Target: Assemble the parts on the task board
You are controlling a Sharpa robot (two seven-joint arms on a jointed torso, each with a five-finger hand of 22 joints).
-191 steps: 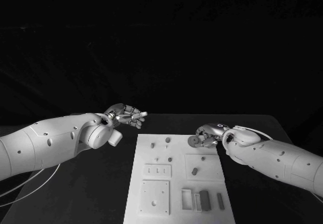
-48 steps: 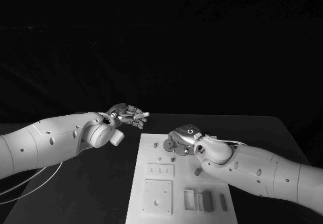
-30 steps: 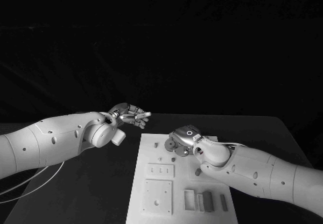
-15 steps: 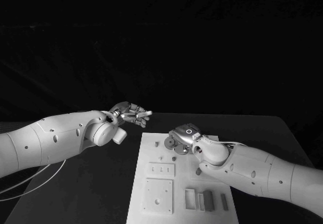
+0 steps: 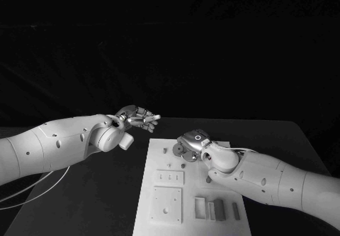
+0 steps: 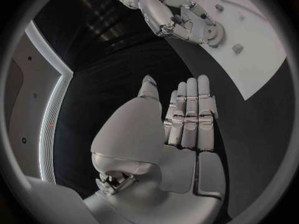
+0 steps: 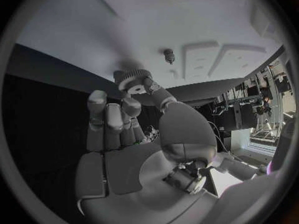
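The black table [image 5: 92, 196] carries the white task board [image 5: 187, 196], a long plate whose long axis runs away from the robot, its near end cut off by the picture's lower edge. No writing can be read on it. The right arm [image 5: 276, 184] lies across the board's right side and hides the pieces under it. The left arm [image 5: 57, 145] reaches in over the bare table to the left of the board.

The left hand [image 5: 138, 119] hangs above the table just off the board's far left corner, fingers straight and side by side, thumb apart, holding nothing. The right hand [image 5: 190, 145] sits over the board's far end and pinches a small toothed gear [image 7: 132, 79] between thumb and a fingertip, the other fingers folded alongside. The gear's flat face is turned toward the board, close to it; whether they touch is unclear.

Near the gear a small peg [image 7: 169, 56] stands up from the board.
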